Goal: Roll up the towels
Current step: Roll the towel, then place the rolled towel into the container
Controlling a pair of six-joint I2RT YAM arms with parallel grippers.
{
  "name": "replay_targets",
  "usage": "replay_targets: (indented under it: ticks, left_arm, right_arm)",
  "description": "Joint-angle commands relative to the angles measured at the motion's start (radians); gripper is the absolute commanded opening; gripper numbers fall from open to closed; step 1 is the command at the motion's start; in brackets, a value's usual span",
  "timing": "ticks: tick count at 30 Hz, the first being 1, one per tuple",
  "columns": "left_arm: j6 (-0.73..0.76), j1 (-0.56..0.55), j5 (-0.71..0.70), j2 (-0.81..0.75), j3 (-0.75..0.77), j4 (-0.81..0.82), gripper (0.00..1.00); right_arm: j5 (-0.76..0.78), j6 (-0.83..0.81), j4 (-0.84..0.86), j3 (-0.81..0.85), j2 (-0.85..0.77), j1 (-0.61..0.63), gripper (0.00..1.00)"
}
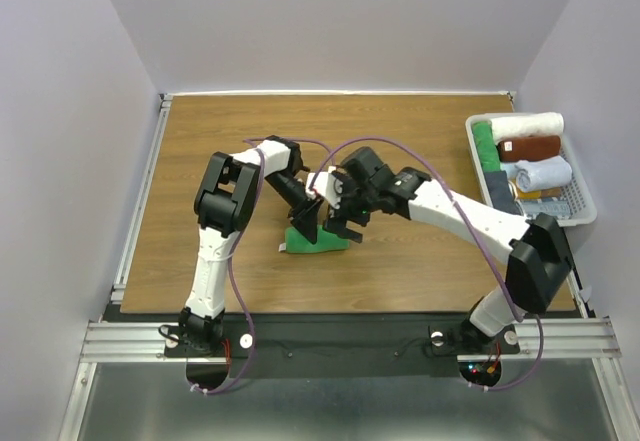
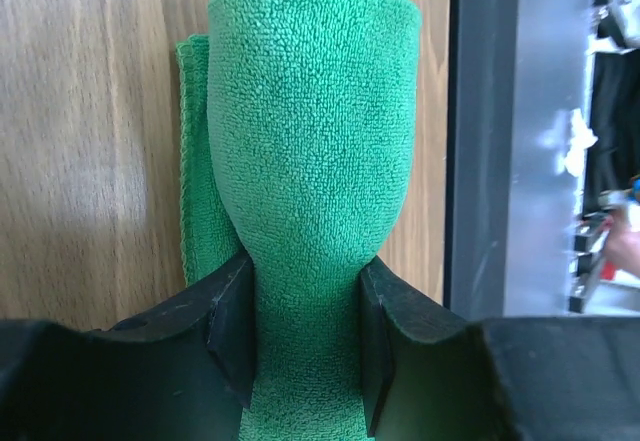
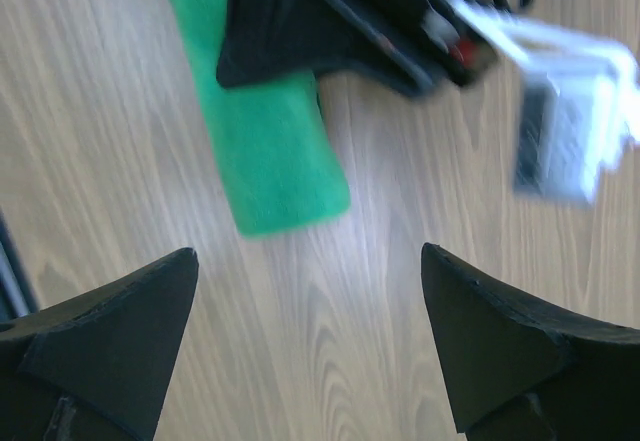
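Note:
A bright green towel point(image 1: 318, 241) lies rolled up on the wooden table point(image 1: 400, 131) near the middle front. My left gripper point(image 1: 305, 227) is shut on the middle of it. In the left wrist view both pads pinch the green roll point(image 2: 310, 141) into a narrow waist at the left gripper point(image 2: 305, 281), and a loose flap shows along the roll's left side. My right gripper point(image 1: 348, 229) hovers just right of the roll. It stands open point(image 3: 308, 261) over bare wood, with the green towel's end point(image 3: 265, 151) ahead of it. A pale blue rolled towel point(image 1: 545, 173) lies in the basket.
A white basket point(image 1: 590, 211) at the right table edge holds several rolled towels: green point(image 1: 484, 147), cream-white point(image 1: 528, 124) and brown point(image 1: 530, 148). The table's dark front edge and metal rail point(image 2: 500, 161) run in front of the green roll, across a strip of bare wood.

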Motion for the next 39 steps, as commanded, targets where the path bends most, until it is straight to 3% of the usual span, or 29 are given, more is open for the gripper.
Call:
replay_targets:
  ticks: [1,9,18,24,27,29,32,33,36,39]
  left_arm:
    - [0.052,0.012,-0.192,0.105,-0.012,0.120,0.41]
    - [0.059,0.027,-0.192,0.150,0.003,0.120,0.42]
    - [0.061,0.029,-0.194,0.152,0.006,0.120,0.42]
    - [0.065,0.029,-0.191,0.145,0.003,0.119,0.46]
    - [0.068,0.029,-0.188,0.136,-0.001,0.120,0.49]
    - [0.068,0.030,-0.180,0.122,-0.008,0.120,0.51]
    - [0.088,0.033,-0.168,0.054,-0.040,0.123,0.65]
    - [0.087,0.039,-0.168,0.014,-0.053,0.123,0.71]
    - [0.078,0.076,-0.172,-0.061,-0.067,0.122,0.79]
    - [0.065,0.130,-0.195,-0.136,-0.070,0.122,0.83]
  right_arm:
    - [0.132,-0.016,0.184,-0.008,0.067,0.082,0.96]
    - [0.126,-0.093,0.382,-0.138,0.115,0.200,0.96]
    - [0.130,-0.178,0.546,-0.250,0.179,0.250,0.93]
    - [0.109,-0.205,0.623,-0.313,0.216,0.252,0.74]
    - [0.086,-0.212,0.635,-0.330,0.234,0.249,0.45]
    - [0.072,-0.205,0.634,-0.333,0.240,0.244,0.38]
    - [0.048,-0.163,0.625,-0.330,0.250,0.226,0.28]
    - [0.028,-0.148,0.593,-0.316,0.253,0.212,0.18]
    - [-0.006,-0.108,0.517,-0.299,0.248,0.175,0.01]
    - [-0.035,-0.084,0.454,-0.295,0.230,0.145,0.01]
